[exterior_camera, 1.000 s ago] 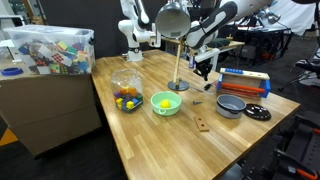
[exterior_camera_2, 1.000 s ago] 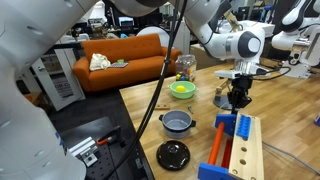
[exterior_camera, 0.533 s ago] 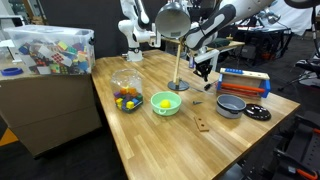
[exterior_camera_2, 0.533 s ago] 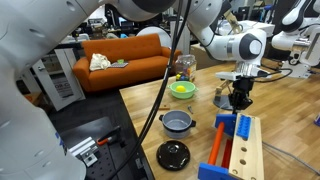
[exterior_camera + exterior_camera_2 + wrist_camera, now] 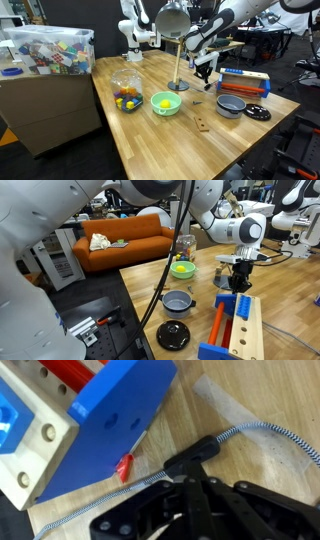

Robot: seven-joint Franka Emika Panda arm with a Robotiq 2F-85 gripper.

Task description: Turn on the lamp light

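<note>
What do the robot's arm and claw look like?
The arm is a chain of smooth, rounded white segments with dark rings at the joints. The gripper at its end is matt black; the wrist view shows it built from flat, hinged black links. No markings can be read.

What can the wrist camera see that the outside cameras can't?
Only the wrist view shows the braided cord up close and a tiny red piece; the red piece is too small to make out from outside. Only the exterior views show the whole lamp, the green bowl and the glass jar. Both share the blue toy block, the wooden table and the black tool.
</note>
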